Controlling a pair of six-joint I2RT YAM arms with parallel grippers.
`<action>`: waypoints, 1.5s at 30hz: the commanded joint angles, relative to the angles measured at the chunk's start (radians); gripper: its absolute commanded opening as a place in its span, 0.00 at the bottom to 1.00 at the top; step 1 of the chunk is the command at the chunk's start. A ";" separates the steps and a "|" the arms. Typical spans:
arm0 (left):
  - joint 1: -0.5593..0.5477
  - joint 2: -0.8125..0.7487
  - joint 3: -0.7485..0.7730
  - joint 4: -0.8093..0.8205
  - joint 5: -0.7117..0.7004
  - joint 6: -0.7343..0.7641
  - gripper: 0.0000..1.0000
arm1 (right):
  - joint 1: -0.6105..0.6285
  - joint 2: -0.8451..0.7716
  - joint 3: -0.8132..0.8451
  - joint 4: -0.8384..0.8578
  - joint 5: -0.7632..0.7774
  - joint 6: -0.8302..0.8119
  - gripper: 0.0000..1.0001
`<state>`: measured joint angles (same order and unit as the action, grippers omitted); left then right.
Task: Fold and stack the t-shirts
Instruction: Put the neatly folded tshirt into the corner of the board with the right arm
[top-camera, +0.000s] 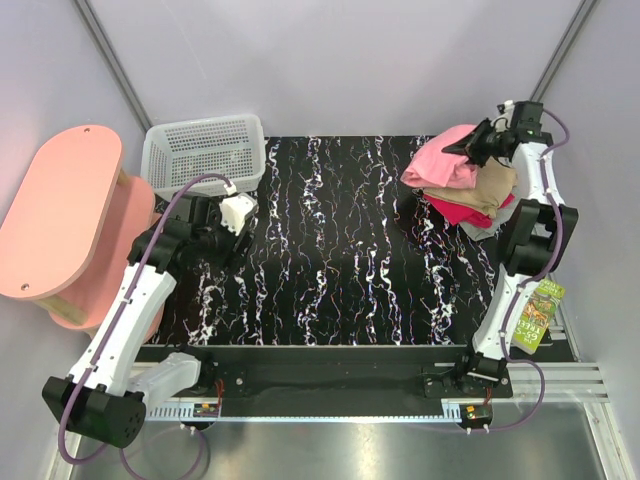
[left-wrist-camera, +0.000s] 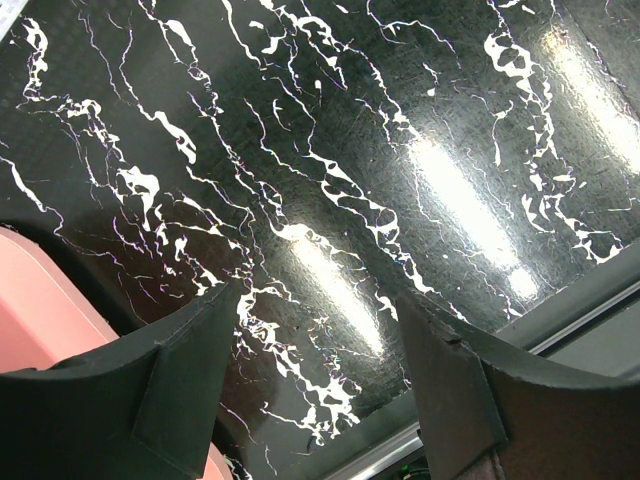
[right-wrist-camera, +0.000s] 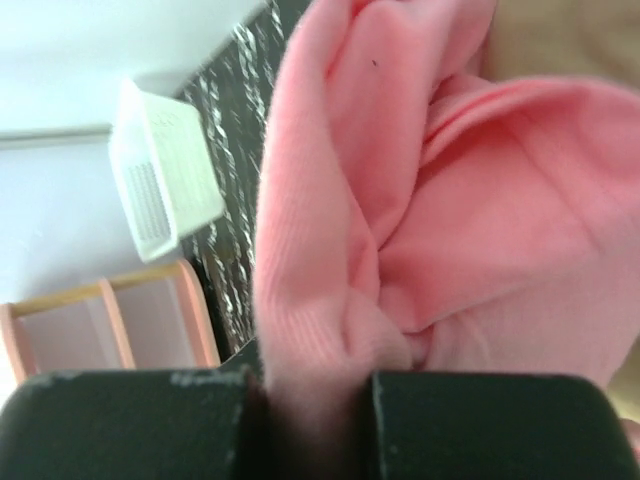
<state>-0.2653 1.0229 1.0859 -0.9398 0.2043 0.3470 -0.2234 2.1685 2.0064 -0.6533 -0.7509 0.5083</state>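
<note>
A stack of folded t-shirts sits at the table's back right: a bright pink t-shirt (top-camera: 440, 160) on top, then tan (top-camera: 490, 187), red (top-camera: 462, 212) and grey (top-camera: 482, 231) ones. My right gripper (top-camera: 478, 143) hangs over the stack's far edge, shut on a bunched fold of the pink t-shirt (right-wrist-camera: 330, 300), which fills the right wrist view. My left gripper (top-camera: 238, 212) hovers over the table's left side, open, with only bare tabletop between its fingers (left-wrist-camera: 190, 370).
A white plastic basket (top-camera: 205, 150) stands at the back left corner of the black marbled table (top-camera: 340, 250). A pink oval-topped stool (top-camera: 60, 210) stands off the left edge. A green book (top-camera: 535, 312) lies by the right arm's lower link.
</note>
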 joint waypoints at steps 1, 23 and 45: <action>0.006 -0.004 0.000 0.039 0.010 -0.003 0.70 | -0.002 -0.039 0.103 0.011 -0.116 0.044 0.00; 0.011 -0.006 -0.014 0.041 -0.009 0.027 0.70 | -0.228 -0.118 -0.126 -0.005 0.036 0.138 0.00; 0.012 -0.001 -0.032 0.058 0.018 0.023 0.70 | -0.241 -0.240 0.070 -0.359 0.591 0.035 1.00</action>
<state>-0.2596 1.0233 1.0679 -0.9241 0.2035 0.3668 -0.4629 2.0693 1.9472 -0.9764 -0.2752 0.5438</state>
